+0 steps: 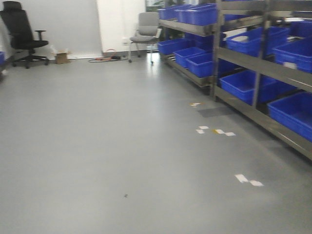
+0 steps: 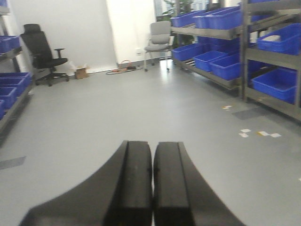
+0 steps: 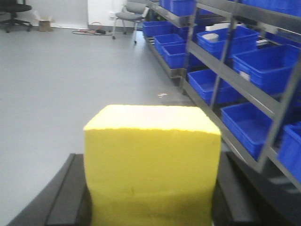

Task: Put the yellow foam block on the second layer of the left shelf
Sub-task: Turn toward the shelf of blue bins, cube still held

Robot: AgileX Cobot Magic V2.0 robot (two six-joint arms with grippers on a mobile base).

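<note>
- The yellow foam block point(image 3: 153, 165) sits between the two black fingers point(image 3: 66, 200) of the right gripper point(image 3: 151, 202). It fills the low middle of the right wrist view.
- One finger is on its left side and one on its right side. They squeeze the block and hold it up off the grey floor point(image 3: 56, 84).
- The top of the block is flat and bright, and its edges are soft.
- The right gripper points straight out over the floor, toward the far end of the room.
- Just to the right of the block stands a grey rack point(image 3: 222, 61) with many blue bins point(image 3: 249, 125) on its layers.
- The left gripper point(image 2: 153, 188) has its two black fingers point(image 2: 134, 188) pressed together. Only a thin line shows between them, and nothing is in them.
- It also points flat across the room, toward the white wall point(image 2: 66, 28).
- At the left edge of that view is the left shelf point(image 2: 9, 89), with blue bins on it too, well away from the block.
- Far off stand a black chair point(image 2: 42, 54), a grey chair point(image 2: 159, 40), a small brown box point(image 2: 81, 72) and some cables point(image 2: 123, 69).
- Small white tape bits point(image 1: 216, 130) lie on the floor near the rack.
</note>
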